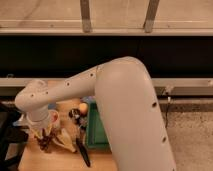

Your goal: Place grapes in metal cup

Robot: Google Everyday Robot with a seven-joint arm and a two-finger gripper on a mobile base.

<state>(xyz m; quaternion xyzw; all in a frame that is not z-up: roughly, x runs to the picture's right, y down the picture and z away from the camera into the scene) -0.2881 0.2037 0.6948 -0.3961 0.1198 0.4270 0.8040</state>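
My claw [42, 132] hangs low at the left of the wooden surface [34, 161], directly over the grapes [46, 144]. I cannot tell whether it is open or gripping them. A white cup [54, 118] stands just beside it, and a banana [66, 141] lies next to the grapes. Further right, apart from the grapes, sits the metal cup [75, 114], with a yellow-orange fruit [83, 107] just beside it, then a green tray [97, 136].

Table [32, 161] bears green tray [96, 136], metal cup [75, 114]; grapes [46, 144] under gripper [43, 135].
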